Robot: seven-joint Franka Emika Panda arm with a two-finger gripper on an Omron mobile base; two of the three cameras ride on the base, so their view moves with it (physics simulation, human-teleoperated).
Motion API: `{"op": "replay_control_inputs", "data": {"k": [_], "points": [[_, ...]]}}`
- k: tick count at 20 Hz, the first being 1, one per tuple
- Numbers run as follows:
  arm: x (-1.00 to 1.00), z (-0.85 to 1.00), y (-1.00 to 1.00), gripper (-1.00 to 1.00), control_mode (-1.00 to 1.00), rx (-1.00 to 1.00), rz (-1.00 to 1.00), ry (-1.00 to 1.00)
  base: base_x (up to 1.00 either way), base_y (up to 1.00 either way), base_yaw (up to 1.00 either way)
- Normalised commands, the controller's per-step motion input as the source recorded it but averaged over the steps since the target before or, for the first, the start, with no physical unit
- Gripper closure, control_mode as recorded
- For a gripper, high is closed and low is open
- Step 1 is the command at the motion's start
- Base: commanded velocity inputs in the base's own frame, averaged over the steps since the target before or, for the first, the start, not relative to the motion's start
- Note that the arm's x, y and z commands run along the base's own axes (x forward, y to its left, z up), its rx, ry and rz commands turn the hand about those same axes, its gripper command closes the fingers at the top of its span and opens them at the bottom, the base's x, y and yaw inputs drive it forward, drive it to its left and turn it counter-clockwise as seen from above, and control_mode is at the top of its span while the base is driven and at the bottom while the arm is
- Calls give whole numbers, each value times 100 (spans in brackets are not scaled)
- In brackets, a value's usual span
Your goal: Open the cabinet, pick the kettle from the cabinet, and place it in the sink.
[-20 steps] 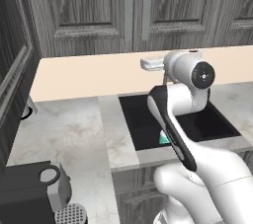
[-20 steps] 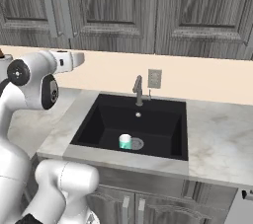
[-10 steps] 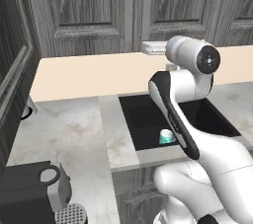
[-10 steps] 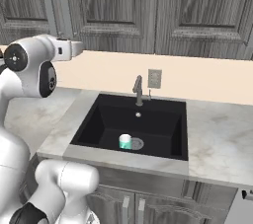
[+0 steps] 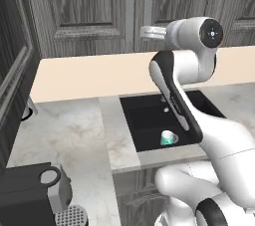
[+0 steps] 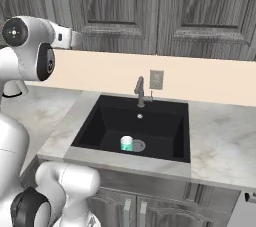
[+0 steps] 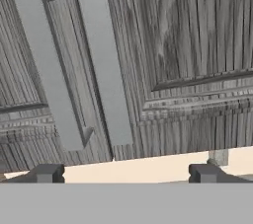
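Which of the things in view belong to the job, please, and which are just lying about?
Job: cabinet, doors shut; its bar handles; sink; open fingers.
Lying about: small teal and white cup in the sink; faucet; wall outlet.

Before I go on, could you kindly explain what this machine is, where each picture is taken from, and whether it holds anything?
It is a white robot arm on a driving base in a simulated kitchen. Two pictures come from cameras on the base, behind the arm to its left and right. The third comes from a camera on the hand, looking along the gripper. The gripper is open and holds nothing. It is raised toward the cabinet, whose doors are shut, facing the two handles. Below is a marble counter with a black sink, a faucet and a small cup in the basin.
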Motion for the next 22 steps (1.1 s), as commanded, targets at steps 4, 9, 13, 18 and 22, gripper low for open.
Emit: {"op": "replay_control_inputs", "data": {"k": [4,9,13,18,22], "points": [[27,14,1,-100,-100,12,15,11,0,0,0],[27,4,6,-100,-100,4,15,-1,0,0,0],[26,5,11,-100,-100,0,3,-4,0,0,0],[24,6,12,-100,-100,-3,0,-2,0,0,0],[27,6,11,-100,-100,-5,-2,0,0,0,0]]}}
